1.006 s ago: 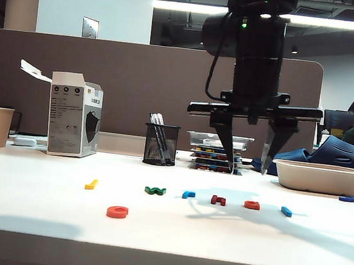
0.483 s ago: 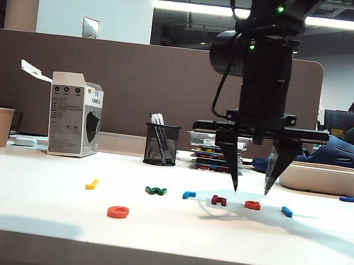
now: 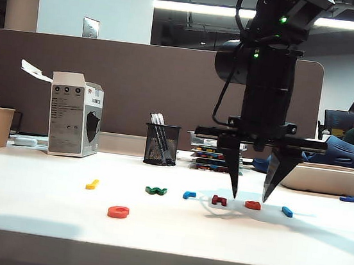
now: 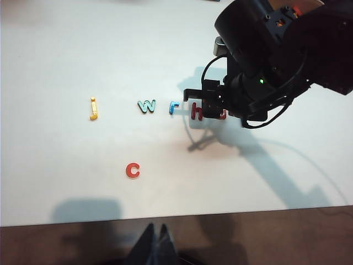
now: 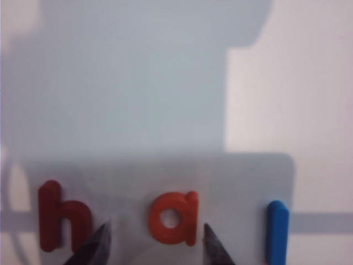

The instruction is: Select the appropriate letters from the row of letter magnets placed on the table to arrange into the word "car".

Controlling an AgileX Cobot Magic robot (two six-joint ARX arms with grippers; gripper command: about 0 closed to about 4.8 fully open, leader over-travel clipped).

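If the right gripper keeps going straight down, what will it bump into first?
Probably the orange "a": the right gripper points down with open jaws either side of it. Its fingertips may touch the table first.

A ceiling strip light (image 3: 198,8) glows bright behind the scene in the exterior view. The white worktop (image 3: 38,209) is evenly lit, with soft grey arm shadows across it. The right wrist view is soft and slightly blurred, a broad pale shadow covering most of it.
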